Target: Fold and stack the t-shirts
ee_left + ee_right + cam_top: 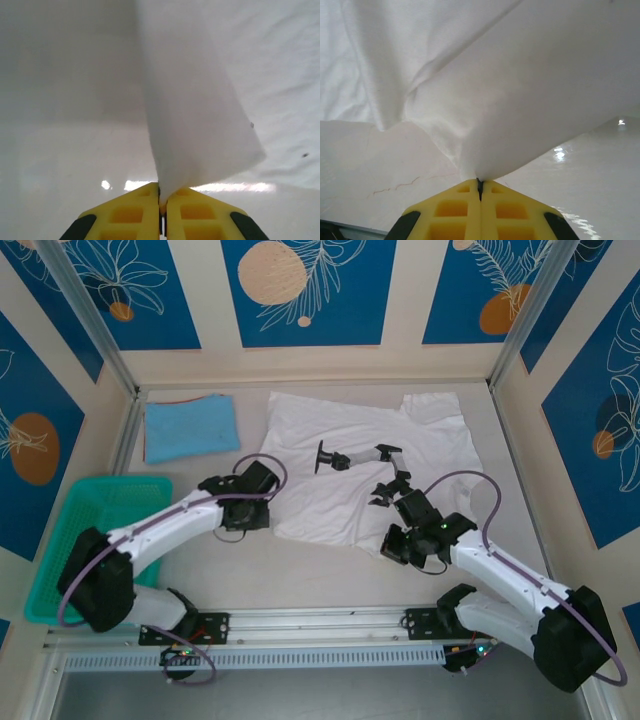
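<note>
- Left claw (162, 199): jaws pressed together, pinching the near edge of the white t-shirt (200, 115), which rises directly ahead.
- Right claw (480, 182): jaws likewise closed on the same edge, cloth tented ahead.
- Step, judged: still spreading the shirt flat; next, pull the left grip out to the left, right grip staying about in place.
- Light-blue t-shirt (190, 428): folded, far ahead-left of left claw.

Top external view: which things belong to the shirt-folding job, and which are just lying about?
Job in hand:
white t-shirt, being spread out, pinched by the left claw and the right claw
light-blue t-shirt, folded, far left

Lying about:
teal mesh basket, near left
</note>
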You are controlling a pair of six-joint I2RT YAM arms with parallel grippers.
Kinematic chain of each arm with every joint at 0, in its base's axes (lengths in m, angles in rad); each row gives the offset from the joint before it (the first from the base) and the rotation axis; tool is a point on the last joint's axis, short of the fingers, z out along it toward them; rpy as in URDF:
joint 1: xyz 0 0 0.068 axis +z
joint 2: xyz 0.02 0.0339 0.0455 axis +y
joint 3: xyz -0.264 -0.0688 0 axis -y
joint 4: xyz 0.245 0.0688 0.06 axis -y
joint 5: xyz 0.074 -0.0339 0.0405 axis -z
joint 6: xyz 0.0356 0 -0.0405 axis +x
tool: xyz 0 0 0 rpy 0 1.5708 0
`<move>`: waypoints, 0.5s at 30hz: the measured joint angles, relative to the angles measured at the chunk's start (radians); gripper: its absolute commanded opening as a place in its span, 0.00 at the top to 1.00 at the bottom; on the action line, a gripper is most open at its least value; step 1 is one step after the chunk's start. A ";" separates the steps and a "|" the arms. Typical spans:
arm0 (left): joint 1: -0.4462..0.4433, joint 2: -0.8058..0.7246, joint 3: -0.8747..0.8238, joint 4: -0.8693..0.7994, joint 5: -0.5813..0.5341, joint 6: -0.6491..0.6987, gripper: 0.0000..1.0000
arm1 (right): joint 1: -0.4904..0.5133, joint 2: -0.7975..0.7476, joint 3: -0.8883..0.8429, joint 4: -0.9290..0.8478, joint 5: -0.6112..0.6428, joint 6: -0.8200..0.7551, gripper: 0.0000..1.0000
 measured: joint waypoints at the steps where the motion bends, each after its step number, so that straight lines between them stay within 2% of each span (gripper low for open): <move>1: 0.000 -0.040 -0.020 -0.016 -0.007 0.000 0.87 | 0.000 -0.007 0.003 -0.006 0.000 0.000 1.00; 3: 0.000 -0.118 -0.051 -0.044 -0.024 -0.001 0.82 | 0.000 -0.029 0.008 -0.013 0.000 0.000 1.00; 5: 0.000 -0.176 -0.070 -0.064 -0.048 0.003 0.65 | 0.000 -0.046 0.009 -0.016 0.000 0.000 1.00; 7: 0.000 -0.211 -0.082 -0.081 -0.077 -0.004 0.59 | 0.000 -0.051 0.010 -0.022 0.000 0.000 1.00; 9: 0.002 -0.225 -0.090 -0.100 -0.117 -0.012 0.44 | 0.000 -0.051 0.010 -0.028 0.000 -0.003 1.00; 12: 0.009 -0.226 -0.107 -0.108 -0.164 -0.039 0.33 | 0.000 -0.051 0.010 -0.034 0.000 -0.003 1.00; 15: 0.049 -0.233 -0.138 -0.084 -0.161 -0.056 0.32 | -0.001 -0.051 0.010 -0.040 0.000 -0.003 1.00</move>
